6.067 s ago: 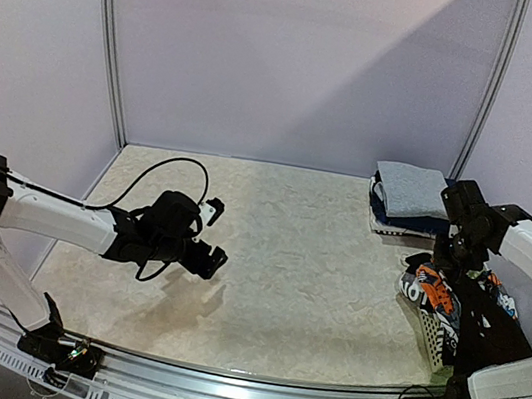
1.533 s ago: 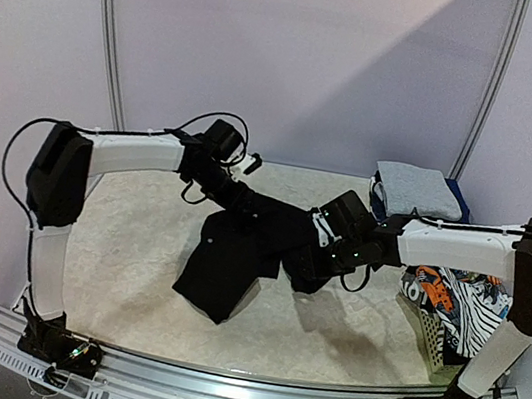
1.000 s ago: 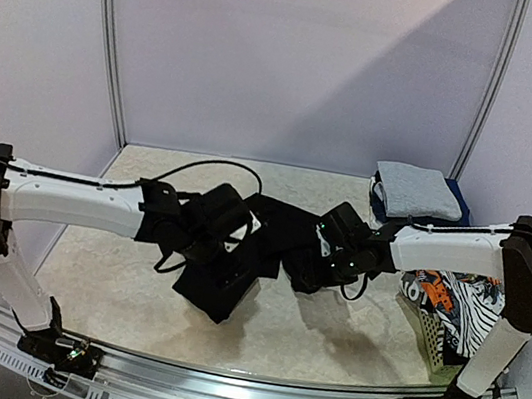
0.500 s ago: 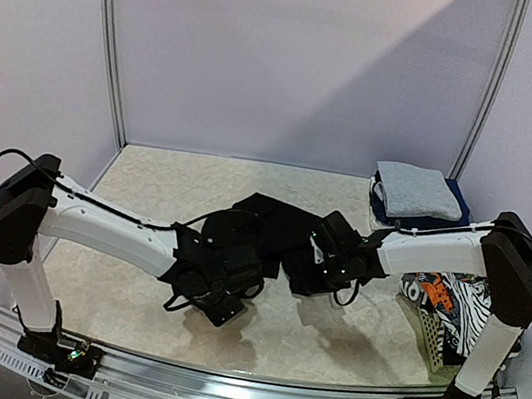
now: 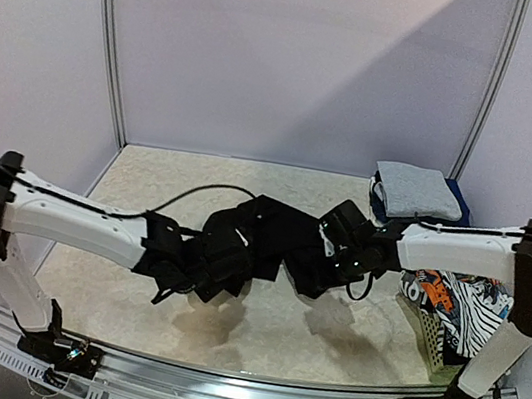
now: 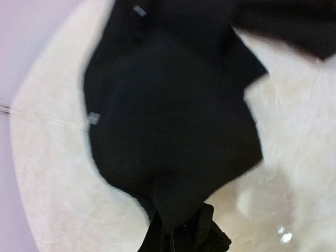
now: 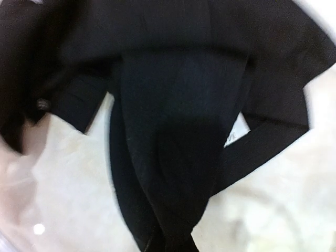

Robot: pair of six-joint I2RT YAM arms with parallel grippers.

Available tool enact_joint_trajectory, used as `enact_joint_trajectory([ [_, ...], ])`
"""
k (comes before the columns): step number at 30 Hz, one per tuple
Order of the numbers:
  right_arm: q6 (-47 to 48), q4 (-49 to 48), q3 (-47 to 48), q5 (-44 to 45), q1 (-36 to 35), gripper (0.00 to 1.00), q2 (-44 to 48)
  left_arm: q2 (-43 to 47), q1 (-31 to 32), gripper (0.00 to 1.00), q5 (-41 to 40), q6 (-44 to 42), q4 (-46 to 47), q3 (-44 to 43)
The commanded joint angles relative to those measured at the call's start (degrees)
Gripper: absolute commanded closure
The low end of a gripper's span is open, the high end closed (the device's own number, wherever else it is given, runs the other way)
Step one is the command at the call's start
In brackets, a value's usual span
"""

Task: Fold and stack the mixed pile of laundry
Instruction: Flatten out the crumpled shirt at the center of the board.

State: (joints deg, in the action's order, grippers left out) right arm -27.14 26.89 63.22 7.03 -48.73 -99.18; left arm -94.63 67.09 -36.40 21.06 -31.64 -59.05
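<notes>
A large black hooded top [image 5: 276, 232] hangs bunched between my two arms over the middle of the table. My left gripper [image 5: 217, 275] is shut on its near left edge. In the left wrist view the black cloth [image 6: 173, 131] narrows into a pinch at my left gripper [image 6: 176, 239]. My right gripper [image 5: 319, 267] is shut on the top's right side. The right wrist view shows a fold of the top [image 7: 178, 136] running down into my right gripper [image 7: 170, 244]. The fingers themselves are hidden by cloth.
A white lattice basket [image 5: 431, 337] stands at the right edge with orange-black-white printed and black-white striped pieces [image 5: 453, 295] in it. At the back right a folded grey shirt [image 5: 414, 191] lies on navy blue pieces [image 5: 439, 225]. Walls close the back and sides.
Both grippers have closed on the black top. My left arm swung from the top's far side down to its near left edge, and the cloth is now gathered and raised.
</notes>
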Motion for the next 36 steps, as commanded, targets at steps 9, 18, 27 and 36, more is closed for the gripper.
enact_joint_trajectory([
  [9,8.81,25.10,18.94,4.07,-0.21,1.00,27.39,21.51,-10.75,1.00,-7.40,-9.33,-14.68,-14.82],
  [18,6.65,14.08,6.28,-0.49,8.46,1.00,27.60,17.66,-23.74,1.00,5.82,-9.86,-8.68,-9.84],
  [27,6.54,5.89,7.41,-3.90,12.98,1.00,7.41,1.20,-35.49,1.00,17.40,-8.71,3.07,-2.15],
  [36,9.42,14.07,15.04,-0.08,13.45,0.40,3.65,-8.00,-42.39,0.71,17.10,-5.92,6.56,-1.72],
])
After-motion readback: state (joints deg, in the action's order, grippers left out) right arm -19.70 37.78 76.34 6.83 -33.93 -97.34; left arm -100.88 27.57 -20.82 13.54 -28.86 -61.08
